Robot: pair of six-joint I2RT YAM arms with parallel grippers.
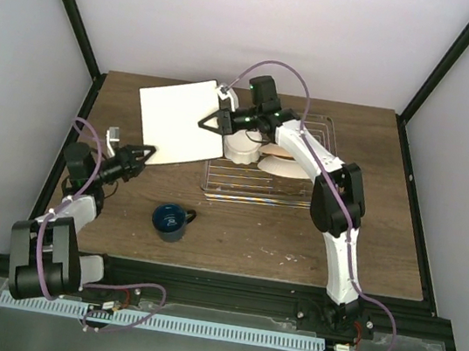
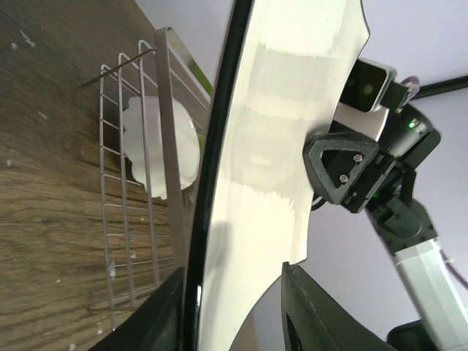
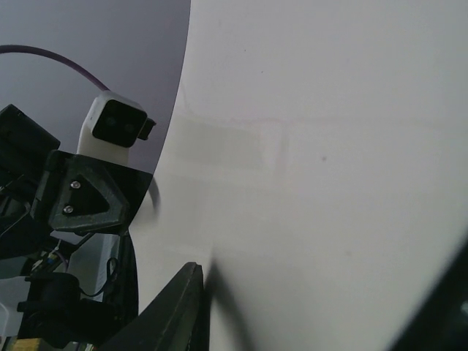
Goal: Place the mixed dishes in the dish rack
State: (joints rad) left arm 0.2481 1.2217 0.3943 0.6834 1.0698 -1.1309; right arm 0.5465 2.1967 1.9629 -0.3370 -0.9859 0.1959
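Note:
The white square plate [image 1: 181, 119] hangs tilted above the table's back left, between both grippers. My right gripper [image 1: 207, 123] is shut on its right edge, and one finger [image 3: 172, 314] lies against the plate's face. My left gripper [image 1: 149, 155] is open around the near-left corner; its right finger [image 2: 314, 314] stands apart from the plate [image 2: 270, 146]. The dish rack [image 1: 254, 192] holds the white scalloped bowl [image 1: 240, 148] and a beige plate [image 1: 287, 167]. The dark blue mug [image 1: 172, 222] stands on the table in front of the plate.
The rack's wire side [image 2: 124, 219] and the bowl [image 2: 157, 146] lie just beyond the plate in the left wrist view. Dark frame posts and grey walls close in the wooden table [image 1: 365, 248].

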